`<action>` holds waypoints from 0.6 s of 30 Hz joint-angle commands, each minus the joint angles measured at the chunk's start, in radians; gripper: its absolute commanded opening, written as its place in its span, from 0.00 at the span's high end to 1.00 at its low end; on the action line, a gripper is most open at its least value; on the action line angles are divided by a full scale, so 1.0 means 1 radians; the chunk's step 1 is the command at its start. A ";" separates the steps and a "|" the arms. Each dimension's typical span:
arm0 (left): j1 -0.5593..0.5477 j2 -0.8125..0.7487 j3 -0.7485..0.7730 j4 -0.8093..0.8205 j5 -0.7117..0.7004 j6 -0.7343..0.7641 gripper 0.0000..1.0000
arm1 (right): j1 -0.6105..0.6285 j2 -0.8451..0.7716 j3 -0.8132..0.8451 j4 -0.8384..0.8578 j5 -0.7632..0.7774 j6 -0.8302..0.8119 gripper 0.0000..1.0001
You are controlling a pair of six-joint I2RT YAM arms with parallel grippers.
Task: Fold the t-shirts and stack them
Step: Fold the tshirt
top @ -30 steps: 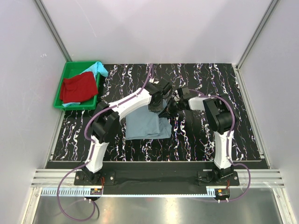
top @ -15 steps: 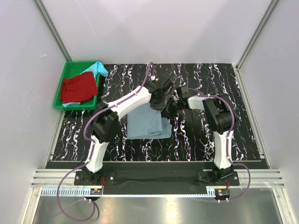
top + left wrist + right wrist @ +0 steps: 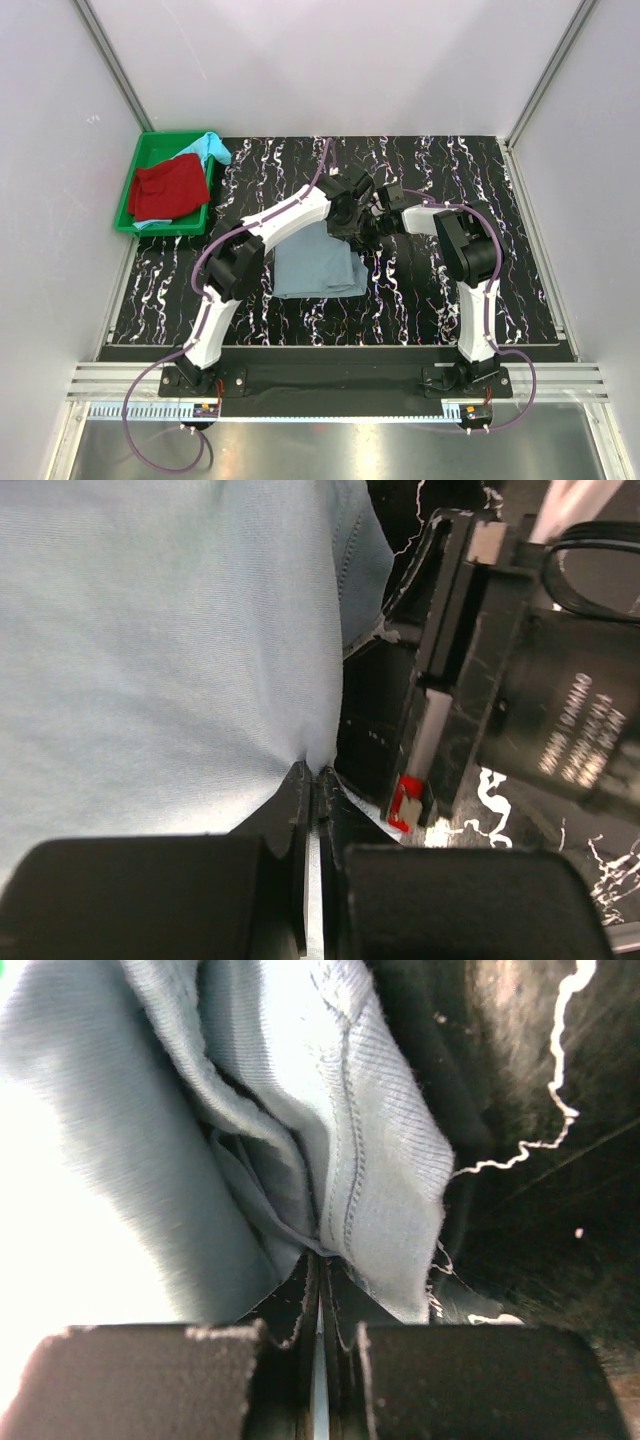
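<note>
The grey-blue t-shirt (image 3: 315,268) lies partly folded in the middle of the black marbled mat. My left gripper (image 3: 346,222) and right gripper (image 3: 368,226) meet close together at its far right corner. In the left wrist view the left gripper (image 3: 313,776) is shut on a pinch of the grey-blue cloth (image 3: 170,650), with the right gripper's black body (image 3: 500,680) right beside it. In the right wrist view the right gripper (image 3: 322,1256) is shut on a bunched, hemmed edge of the same shirt (image 3: 370,1160). The red t-shirt (image 3: 168,188) and the turquoise t-shirt (image 3: 212,147) lie in the tray.
The green plastic tray (image 3: 150,145) stands at the back left corner, against the left wall. White walls with metal rails enclose the mat on three sides. Both arm bases sit at the near edge.
The left gripper has shifted a little to the right, closer to the right gripper, drawing the shirt's far corner with it. Both stay shut on the cloth.
</note>
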 commanded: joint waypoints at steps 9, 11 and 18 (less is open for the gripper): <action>0.004 0.013 0.069 0.051 0.034 -0.004 1.00 | 0.010 0.034 0.018 -0.037 0.027 -0.028 0.95; 0.015 0.026 0.066 0.052 0.049 -0.006 1.00 | 0.009 0.025 0.016 -0.037 0.025 -0.028 0.95; 0.026 0.007 0.034 0.069 0.065 -0.014 1.00 | -0.002 -0.031 -0.004 -0.039 0.013 -0.020 0.94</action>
